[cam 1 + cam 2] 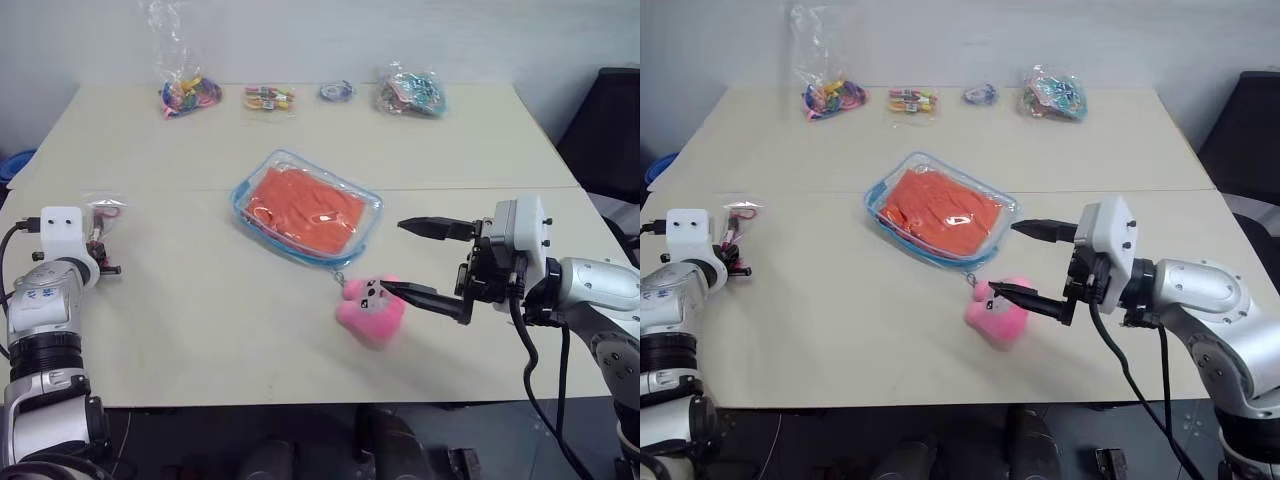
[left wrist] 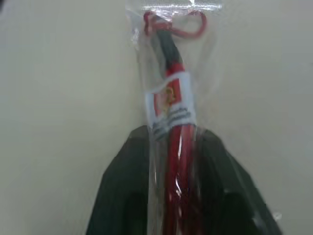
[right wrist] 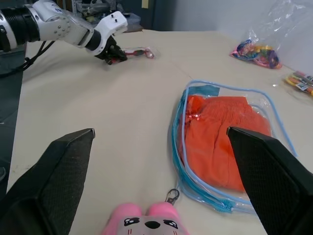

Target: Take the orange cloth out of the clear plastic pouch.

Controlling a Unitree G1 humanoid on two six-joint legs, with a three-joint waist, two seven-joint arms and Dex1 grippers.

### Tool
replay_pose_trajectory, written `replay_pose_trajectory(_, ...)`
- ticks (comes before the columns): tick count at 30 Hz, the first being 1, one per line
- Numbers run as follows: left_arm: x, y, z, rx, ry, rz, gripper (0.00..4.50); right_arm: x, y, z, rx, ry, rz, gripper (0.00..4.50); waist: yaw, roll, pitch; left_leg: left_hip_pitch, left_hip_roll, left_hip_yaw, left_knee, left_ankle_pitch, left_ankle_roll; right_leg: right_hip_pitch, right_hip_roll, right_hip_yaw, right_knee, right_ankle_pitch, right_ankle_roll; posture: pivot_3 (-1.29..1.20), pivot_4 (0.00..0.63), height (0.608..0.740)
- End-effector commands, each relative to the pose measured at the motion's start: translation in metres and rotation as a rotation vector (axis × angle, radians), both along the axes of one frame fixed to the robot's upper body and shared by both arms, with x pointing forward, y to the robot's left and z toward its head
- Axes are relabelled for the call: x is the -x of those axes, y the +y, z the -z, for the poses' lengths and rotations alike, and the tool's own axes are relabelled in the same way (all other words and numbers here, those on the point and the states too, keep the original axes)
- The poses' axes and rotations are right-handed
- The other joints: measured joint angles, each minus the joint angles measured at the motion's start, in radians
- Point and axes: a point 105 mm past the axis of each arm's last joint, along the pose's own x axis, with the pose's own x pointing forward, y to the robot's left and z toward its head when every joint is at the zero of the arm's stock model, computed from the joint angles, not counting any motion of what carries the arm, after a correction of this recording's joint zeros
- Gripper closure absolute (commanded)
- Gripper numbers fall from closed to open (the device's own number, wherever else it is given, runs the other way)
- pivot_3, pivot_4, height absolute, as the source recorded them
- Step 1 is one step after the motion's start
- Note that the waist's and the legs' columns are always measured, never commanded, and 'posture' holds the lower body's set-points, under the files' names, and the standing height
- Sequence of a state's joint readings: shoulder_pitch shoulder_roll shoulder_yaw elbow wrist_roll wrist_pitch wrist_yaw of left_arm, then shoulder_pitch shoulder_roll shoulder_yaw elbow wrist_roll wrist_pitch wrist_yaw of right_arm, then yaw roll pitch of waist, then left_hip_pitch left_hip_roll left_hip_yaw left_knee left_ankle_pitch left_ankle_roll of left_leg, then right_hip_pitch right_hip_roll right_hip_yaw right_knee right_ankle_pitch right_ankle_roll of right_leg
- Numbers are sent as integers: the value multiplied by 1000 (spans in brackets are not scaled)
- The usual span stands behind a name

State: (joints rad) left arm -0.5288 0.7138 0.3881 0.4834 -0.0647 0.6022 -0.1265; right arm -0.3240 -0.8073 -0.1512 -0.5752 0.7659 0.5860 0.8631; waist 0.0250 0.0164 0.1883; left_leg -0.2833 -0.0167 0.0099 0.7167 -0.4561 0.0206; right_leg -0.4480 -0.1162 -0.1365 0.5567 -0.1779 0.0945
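One pouch (image 1: 305, 210), one orange cloth (image 1: 303, 208), one pink plush (image 1: 370, 312), five small bags: four at twelve o'clock (image 1: 268, 98), one at nine (image 1: 103, 212).

- The left gripper (image 1: 103, 262) has a white box housing on a silver and grey arm with black ring joints.
- The right gripper (image 1: 410, 260) has two long, pointed black fingers under a white housing with small screws.
- Black cables run along both forearms.
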Motion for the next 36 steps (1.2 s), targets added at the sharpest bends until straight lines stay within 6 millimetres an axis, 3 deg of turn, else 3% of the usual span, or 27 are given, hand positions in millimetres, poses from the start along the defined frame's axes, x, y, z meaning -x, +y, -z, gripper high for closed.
replay_pose_trajectory(1, 12, 9, -15, -69, -22, -23, 2003, 1, 2, -5, 0, -35, -27, 0, -1, 0, 0, 0, 0, 0, 0, 0, 0, 0, 0, 0, 0, 0, 0, 0, 150, 740)
replay_pose_trajectory(3, 12, 2, -29, -108, -52, 42, 1370, 1, 2, -4, 2, -30, -31, 0, -2, 0, 0, 0, 0, 0, 0, 0, 0, 0, 0, 0, 0, 0, 0, 0, 150, 740)
replay_pose_trajectory(7, 7, -31, -65, -83, -140, 309, 1370, 2, 2, -4, 5, -29, -31, 0, 0, -1, 0, -1, 1, 0, 1, 0, -1, 0, 0, -1, 0, 0, 0, 0, 150, 740)
replay_pose_trajectory(10, 12, -62, -105, -159, -162, 606, 1370, 2, -1, -4, 4, -32, -4, 0, -4, -1, 0, -2, 1, 0, 1, -1, -2, -1, 0, -1, 0, 0, -1, 0, 150, 740)
replay_pose_trajectory(12, 13, -75, -121, -201, -160, 726, 1370, 3, -3, -3, 1, -33, 11, 0, -4, -1, 0, -1, 2, 0, 0, -1, -3, -1, 1, -1, 0, -1, -1, 0, 150, 740)
replay_pose_trajectory(17, 0, -101, -144, -357, -132, 886, 1370, 6, -4, -3, -7, -42, 47, 0, -1, 1, 1, -1, 1, 5, 0, -1, -3, -1, 1, -1, 0, -1, -2, 0, 150, 740)
replay_pose_trajectory(18, -4, -111, -149, -393, -142, 934, 1370, 7, -5, -3, -11, -42, 55, 0, -2, 1, 1, -1, 1, 6, 0, -1, -2, -1, 1, -1, 0, -1, -2, 0, 150, 740)
replay_pose_trajectory(19, -7, -133, -152, -471, -138, 1049, 1370, 8, -6, -2, -12, -42, 65, 0, -2, 1, 1, -1, 1, 7, 0, -1, -2, -1, 2, -1, 0, -1, -2, 0, 150, 740)
replay_pose_trajectory(21, -13, -167, -146, -695, -83, 1249, 1370, 11, -8, -1, -7, -42, 83, 0, 2, 0, 1, -2, 1, 7, 1, -1, -2, -1, 2, -2, 0, -1, -2, 0, 150, 740)
replay_pose_trajectory(24, -30, -176, -125, -992, 32, 1346, 1370, 11, -8, -2, -11, -47, 93, 0, 0, 0, 1, -2, 0, 8, 1, -1, -2, -1, 2, -1, 0, -1, -1, 0, 150, 740)
replay_pose_trajectory(28, -49, -200, -108, -1159, 51, 1474, 1370, 12, -9, -3, -26, -62, 127, 0, -4, 0, 1, -5, 1, 13, -1, -1, 0, -1, 3, 0, 0, 0, -1, 0, 150, 740)
replay_pose_trajectory(31, -55, -203, -99, -1298, 104, 1512, 1370, 16, -8, -2, -30, -63, 140, 0, -4, -1, 2, -6, 1, 14, 0, -1, 1, -1, 3, 0, 0, 0, -1, 0, 150, 740)
replay_pose_trajectory(36, -66, -202, -98, -1374, 112, 1479, 1370, 20, -13, 0, -31, -64, 186, 0, 0, -2, 2, -7, 1, 15, 1, -3, 5, -2, 2, 1, 0, 1, 0, 0, 150, 740)
